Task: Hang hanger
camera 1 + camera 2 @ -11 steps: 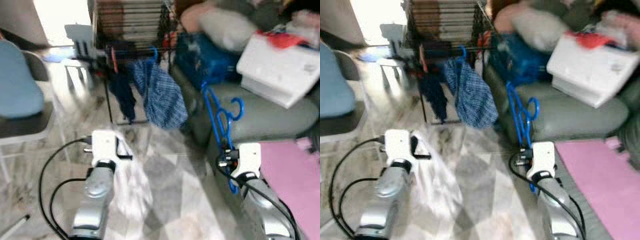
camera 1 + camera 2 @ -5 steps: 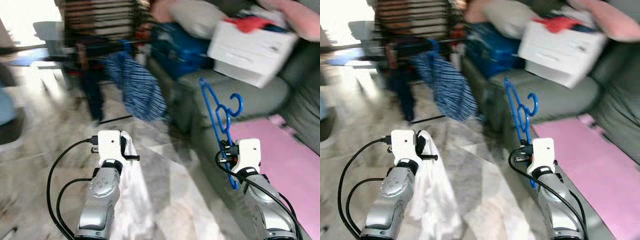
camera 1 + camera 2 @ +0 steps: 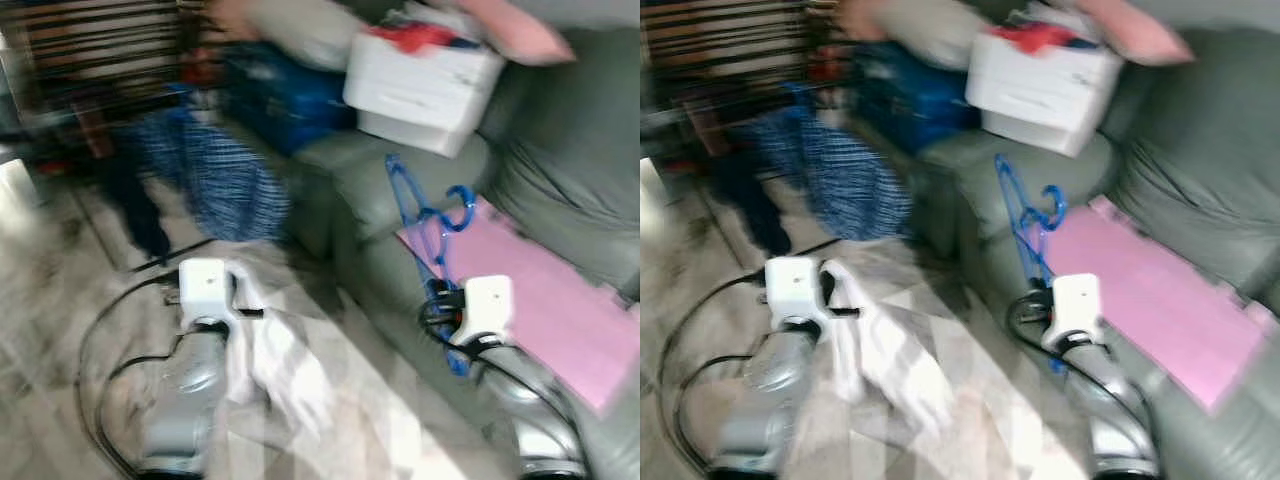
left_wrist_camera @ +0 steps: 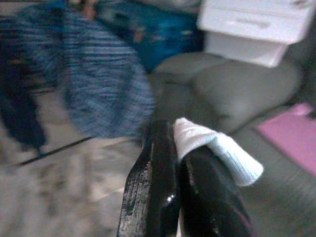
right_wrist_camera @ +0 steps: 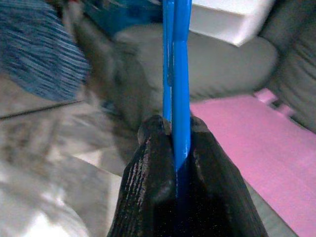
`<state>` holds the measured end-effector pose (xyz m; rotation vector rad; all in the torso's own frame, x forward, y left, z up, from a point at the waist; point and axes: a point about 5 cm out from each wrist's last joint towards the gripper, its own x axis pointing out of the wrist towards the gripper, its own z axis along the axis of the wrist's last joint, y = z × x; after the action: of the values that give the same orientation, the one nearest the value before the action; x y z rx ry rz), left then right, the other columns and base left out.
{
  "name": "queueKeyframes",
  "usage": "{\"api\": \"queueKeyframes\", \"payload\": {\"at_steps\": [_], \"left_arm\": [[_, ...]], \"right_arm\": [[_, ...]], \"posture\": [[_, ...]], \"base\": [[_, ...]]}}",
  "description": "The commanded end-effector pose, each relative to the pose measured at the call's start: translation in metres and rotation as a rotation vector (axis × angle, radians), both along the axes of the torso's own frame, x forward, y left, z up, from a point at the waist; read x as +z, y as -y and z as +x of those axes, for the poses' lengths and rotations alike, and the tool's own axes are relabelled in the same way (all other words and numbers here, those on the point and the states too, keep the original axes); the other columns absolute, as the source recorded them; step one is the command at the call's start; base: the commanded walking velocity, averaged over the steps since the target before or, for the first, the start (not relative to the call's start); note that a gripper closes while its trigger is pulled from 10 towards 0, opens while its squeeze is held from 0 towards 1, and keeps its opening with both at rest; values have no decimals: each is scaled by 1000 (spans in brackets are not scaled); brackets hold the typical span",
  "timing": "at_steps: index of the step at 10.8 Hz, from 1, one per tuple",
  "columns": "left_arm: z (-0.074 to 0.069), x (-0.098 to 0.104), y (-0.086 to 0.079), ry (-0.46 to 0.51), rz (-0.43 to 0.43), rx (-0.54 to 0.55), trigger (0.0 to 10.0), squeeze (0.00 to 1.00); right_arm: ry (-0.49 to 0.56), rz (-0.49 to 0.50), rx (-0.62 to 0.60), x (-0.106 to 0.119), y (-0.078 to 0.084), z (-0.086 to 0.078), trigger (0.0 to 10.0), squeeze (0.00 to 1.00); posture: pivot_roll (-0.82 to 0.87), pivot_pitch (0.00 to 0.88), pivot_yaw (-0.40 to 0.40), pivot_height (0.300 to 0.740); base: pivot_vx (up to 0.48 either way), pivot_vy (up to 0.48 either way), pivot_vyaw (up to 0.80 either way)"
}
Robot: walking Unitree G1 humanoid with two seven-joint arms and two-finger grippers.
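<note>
right end effector (image 5: 174, 143): clenched on your blue plastic hanger (image 3: 430, 225), long axis upright, hook out to the right
left end effector (image 4: 173, 163): pinching white cloth (image 3: 285, 365)
rack (image 3: 90, 60): ahead-left, blurry

Two shiny silver arms, round like tubes. Each arm ends in a white box (image 3: 204, 284) at the wrist, with black cables (image 3: 95, 345) looping out behind. The fingers (image 4: 153, 187) are long, black and glossy, with ridged backs.
</note>
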<state>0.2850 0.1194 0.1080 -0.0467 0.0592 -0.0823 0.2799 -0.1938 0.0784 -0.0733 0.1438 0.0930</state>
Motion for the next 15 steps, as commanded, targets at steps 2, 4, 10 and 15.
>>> {"api": "queueKeyframes", "payload": {"at_steps": [2,4,10,15], "left_arm": [[1,6,-9,28,20,26,10000,0],[1,7,-9,29,22,25,10000,0],[1,8,-8,41,29,20,10000,0],[18,31,-13,162,381,-118,10000,0]], "right_arm": [[13,9,22,3,-8,5,10000,0],[14,8,24,3,-9,5,10000,0],[16,5,38,3,-11,6,10000,0],[10,-23,114,5,-13,10,10000,0]], "posture": [[-86,0,-6,740],[-86,0,-5,740],[-83,0,-6,740],[-74,0,-8,740]], "base": [[0,358,0],[0,354,0],[0,232,0],[0,0,0]]}}
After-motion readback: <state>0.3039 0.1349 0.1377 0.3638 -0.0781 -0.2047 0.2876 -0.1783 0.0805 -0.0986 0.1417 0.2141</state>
